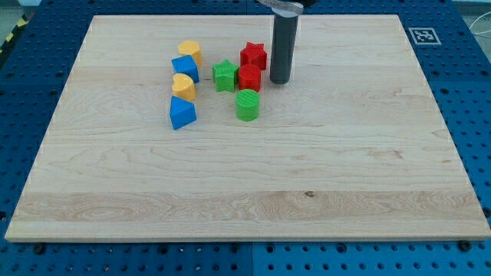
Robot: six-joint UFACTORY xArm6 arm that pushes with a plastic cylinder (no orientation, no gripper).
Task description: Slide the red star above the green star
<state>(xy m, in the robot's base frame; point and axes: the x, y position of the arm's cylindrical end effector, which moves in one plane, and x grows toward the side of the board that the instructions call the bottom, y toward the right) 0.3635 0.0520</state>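
Note:
The red star (253, 54) lies on the wooden board toward the view's top, just up and right of the green star (225, 75). A second red block (249, 77) sits between them, touching the green star's right side and lying directly below the red star. My tip (279, 81) stands just right of that red block and down-right of the red star, close to both; I cannot tell if it touches either.
A green cylinder (247, 105) lies below the red block. To the left, a column holds a yellow block (190, 52), a blue block (186, 69), a yellow heart-like block (183, 86) and a blue block (182, 113). The board's top edge (230, 15) is near.

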